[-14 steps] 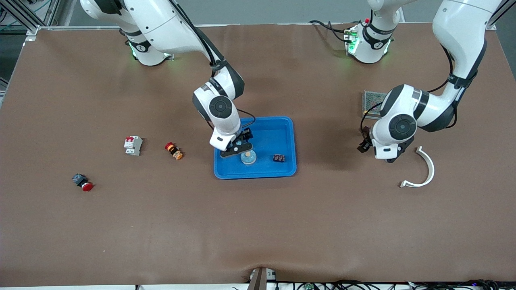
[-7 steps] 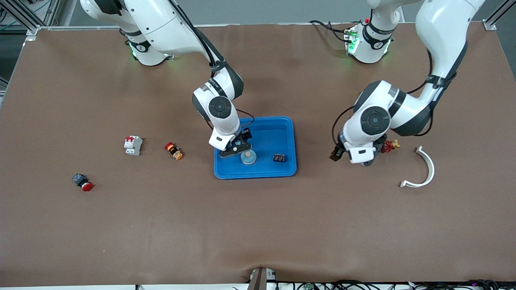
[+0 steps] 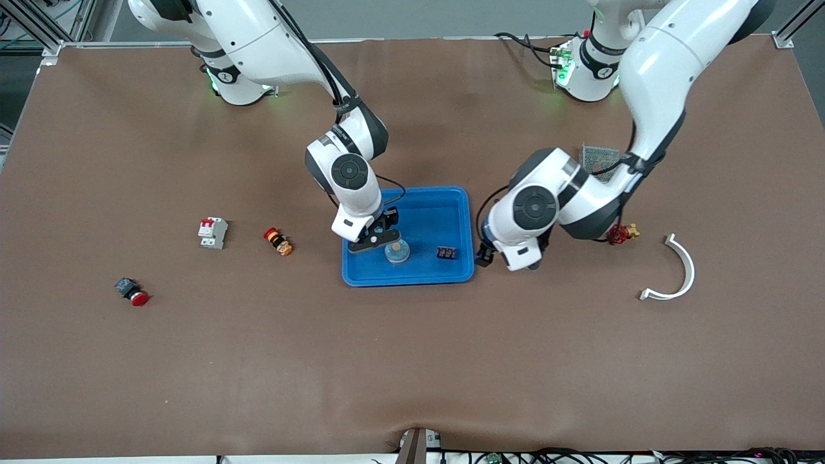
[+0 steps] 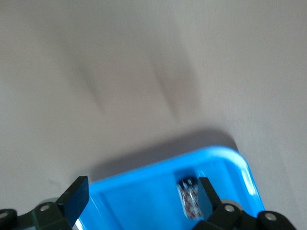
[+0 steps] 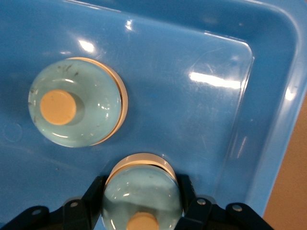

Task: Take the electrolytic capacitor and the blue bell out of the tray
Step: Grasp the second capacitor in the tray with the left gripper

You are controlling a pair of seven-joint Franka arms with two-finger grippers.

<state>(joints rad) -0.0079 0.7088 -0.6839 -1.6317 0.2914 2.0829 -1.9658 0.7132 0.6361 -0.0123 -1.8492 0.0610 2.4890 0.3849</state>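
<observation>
The tray lies mid-table. Inside it, the bell sits at the end toward the right arm. A second bell stands just beside it, nearer the front camera. A small dark part, judged to be the capacitor, lies in the tray at the end toward the left arm, well apart from both bells.

The right gripper is down inside the tray with its fingers clamped on either side of the bell's dome.

Risks from this state:
- The dome is smooth and rounded. A shallow grip may let the bell slip out during the lift and drop back into the tray.
- The second bell stands close to the held one. A sideways move before the lift may knock it or push it along the tray floor.
- The tray rim is low but raised. A withdrawal without enough height may catch it and shift the tray.
- Both arms converge on the tray. The left arm's entry for the dark part may crowd the right arm's exit path.

The right arm reaches from its base down to the tray, wrist turned downward. The left arm stretches across toward the tray. The left gripper hangs over the tray's rim at the end toward the left arm, fingers apart and empty, the dark part in line between them.
</observation>
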